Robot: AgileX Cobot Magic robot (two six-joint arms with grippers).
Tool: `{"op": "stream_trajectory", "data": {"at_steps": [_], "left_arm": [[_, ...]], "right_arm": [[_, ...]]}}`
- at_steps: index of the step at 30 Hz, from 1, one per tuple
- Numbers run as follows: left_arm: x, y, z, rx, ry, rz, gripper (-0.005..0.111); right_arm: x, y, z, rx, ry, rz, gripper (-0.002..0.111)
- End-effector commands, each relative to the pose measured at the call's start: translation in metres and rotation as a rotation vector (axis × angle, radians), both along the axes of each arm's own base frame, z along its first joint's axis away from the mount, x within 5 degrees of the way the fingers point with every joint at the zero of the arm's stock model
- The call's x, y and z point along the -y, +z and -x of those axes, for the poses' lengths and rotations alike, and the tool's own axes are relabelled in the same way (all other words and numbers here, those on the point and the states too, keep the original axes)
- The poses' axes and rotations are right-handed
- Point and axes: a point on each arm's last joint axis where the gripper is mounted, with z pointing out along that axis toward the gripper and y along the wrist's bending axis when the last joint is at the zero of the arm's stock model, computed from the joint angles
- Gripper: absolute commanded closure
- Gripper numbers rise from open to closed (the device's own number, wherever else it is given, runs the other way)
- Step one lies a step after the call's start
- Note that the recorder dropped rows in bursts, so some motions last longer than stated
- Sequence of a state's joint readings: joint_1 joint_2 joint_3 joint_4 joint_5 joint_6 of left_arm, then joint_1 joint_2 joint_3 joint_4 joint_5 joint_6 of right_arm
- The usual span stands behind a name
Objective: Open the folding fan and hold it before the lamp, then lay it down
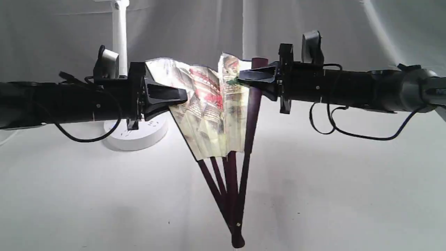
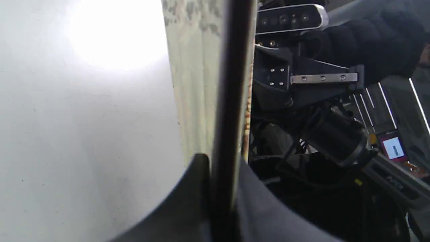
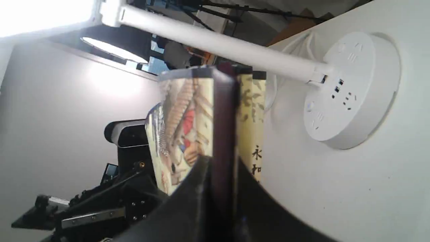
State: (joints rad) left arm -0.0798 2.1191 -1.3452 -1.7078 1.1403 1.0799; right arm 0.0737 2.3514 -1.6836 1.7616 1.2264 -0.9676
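Observation:
The folding fan point(image 1: 209, 108) hangs upright between both arms, partly spread, its maroon ribs meeting at the pivot low near the table. My left gripper point(image 1: 181, 96) is shut on the fan's left outer rib point(image 2: 228, 101), coming in from the left. From the right, my right gripper point(image 1: 244, 77) is shut on the right outer rib point(image 3: 223, 134) near its top. The painted leaf point(image 3: 181, 127) is still pleated in folds. The white lamp point(image 1: 120, 38) stands behind my left arm, its round socketed base point(image 3: 349, 90) on the table.
The table point(image 1: 348, 181) is bare and white, and a grey curtain hangs as a backdrop behind. Black cables point(image 1: 334, 129) droop under my right arm. The lamp's white cord point(image 3: 302, 40) runs off behind its base. Equipment stands beyond the table in the wrist views.

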Motion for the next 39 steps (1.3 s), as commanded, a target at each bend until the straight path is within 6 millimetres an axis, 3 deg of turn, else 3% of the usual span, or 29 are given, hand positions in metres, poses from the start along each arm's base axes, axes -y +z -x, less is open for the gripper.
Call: {"op": "stream_trajectory", "data": {"at_steps": [1, 5, 9, 17, 24, 28, 39], "left_arm": [[-0.001, 0.010, -0.003, -0.021, 0.034, 0.042, 0.107], [-0.001, 0.010, -0.003, -0.072, 0.050, 0.055, 0.107], [-0.007, 0.023, -0.005, -0.085, 0.011, 0.126, 0.107], [-0.029, 0.033, -0.014, -0.171, 0.065, 0.184, 0.107], [-0.063, 0.039, -0.023, -0.225, 0.149, 0.226, 0.107], [-0.076, 0.051, -0.028, -0.224, 0.178, 0.248, 0.107], [-0.075, 0.092, -0.016, -0.157, 0.169, 0.260, 0.107]], "right_arm": [[0.012, 0.003, -0.003, 0.004, -0.021, 0.014, 0.108], [0.013, 0.003, -0.003, -0.015, -0.024, 0.007, 0.108], [0.013, 0.007, -0.004, -0.060, -0.026, -0.013, 0.108], [0.012, 0.042, -0.017, -0.072, -0.027, -0.070, 0.108], [0.012, 0.075, -0.025, -0.079, -0.021, -0.117, 0.108], [0.012, 0.078, -0.026, -0.108, -0.020, -0.133, 0.108], [0.012, 0.078, -0.026, -0.143, -0.020, -0.146, 0.108]]}}
